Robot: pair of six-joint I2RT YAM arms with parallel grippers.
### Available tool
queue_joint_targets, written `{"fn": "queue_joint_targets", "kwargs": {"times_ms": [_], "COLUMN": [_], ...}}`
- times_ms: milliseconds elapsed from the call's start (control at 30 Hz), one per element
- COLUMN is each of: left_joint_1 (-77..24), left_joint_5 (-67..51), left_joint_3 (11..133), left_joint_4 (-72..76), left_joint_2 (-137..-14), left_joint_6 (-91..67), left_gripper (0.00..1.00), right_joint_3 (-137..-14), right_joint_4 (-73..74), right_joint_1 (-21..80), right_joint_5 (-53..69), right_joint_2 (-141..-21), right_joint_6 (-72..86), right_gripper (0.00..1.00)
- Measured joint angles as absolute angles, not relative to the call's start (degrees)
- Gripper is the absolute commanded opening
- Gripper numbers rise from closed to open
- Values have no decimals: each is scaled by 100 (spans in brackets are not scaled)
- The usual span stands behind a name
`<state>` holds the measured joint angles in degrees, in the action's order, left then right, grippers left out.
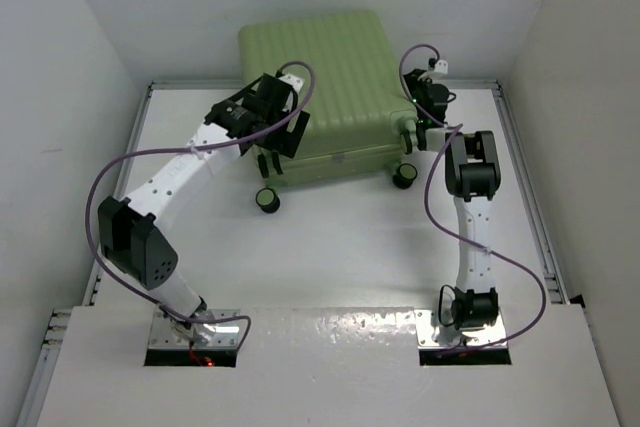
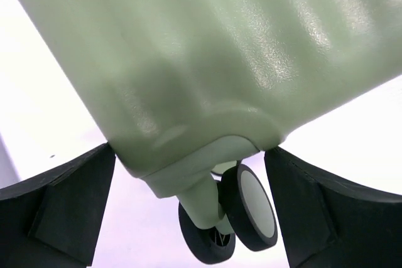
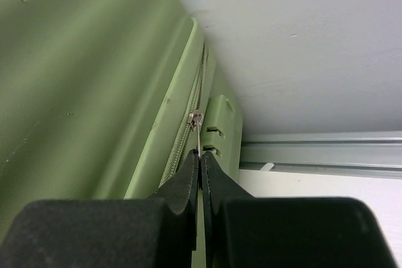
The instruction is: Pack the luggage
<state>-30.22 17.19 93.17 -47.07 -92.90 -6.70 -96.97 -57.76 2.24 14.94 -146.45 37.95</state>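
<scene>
Near edge: both arm bases, then bare table (image 1: 350, 247). Left gripper (image 1: 285, 137), jaws spread wide and holding nothing, straddles the near-left corner of the luggage (image 1: 330, 87) above its black wheels (image 2: 248, 208). Right gripper (image 3: 200, 155), jaws pinched on the zip pull (image 3: 197, 131), works the right side seam. The luggage lies shut at the table's far side. Judged step: running the zip; draw along the track, never outward. The green side foot (image 3: 223, 123) and edge rail (image 3: 314, 155) may crowd the fingers
</scene>
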Motion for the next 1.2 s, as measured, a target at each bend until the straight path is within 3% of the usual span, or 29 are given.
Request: {"fn": "queue_joint_targets", "kwargs": {"times_ms": [267,433,633,767,1067,1200], "left_joint_1": [-2239,-1568,-1009,-740,-2272,-2502], "left_joint_5": [1026,1216,1911,1531,10,-674], "left_joint_3": [9223,9679,10554,10938,10416,10425], "left_joint_4": [-4674,-4956,-3450,-3286,-4204,-4482], "left_joint_2": [-9203,-9356,-9441,-9437,-9253,-9279], "left_joint_6": [-917,-672,-661,-683,-1192,-1584], "left_gripper": [100,100,100,100,100,100], "right_joint_3": [-9692,-9522,-9111,-9043,-9105,-9131], "right_joint_4": [-5778,-5782,-5815,-5822,-5723,-5669], "right_joint_1": [276,499,742,862,1022,1031], "right_joint_5": [1573,1610,1446,1190,980,965], "right_joint_2": [-14630,-14536,-14267,-14226,-14223,-14223], "right_joint_6": [3791,3798,3813,3815,3787,3769], "right_gripper": [0,0,0,0,0,0]}}
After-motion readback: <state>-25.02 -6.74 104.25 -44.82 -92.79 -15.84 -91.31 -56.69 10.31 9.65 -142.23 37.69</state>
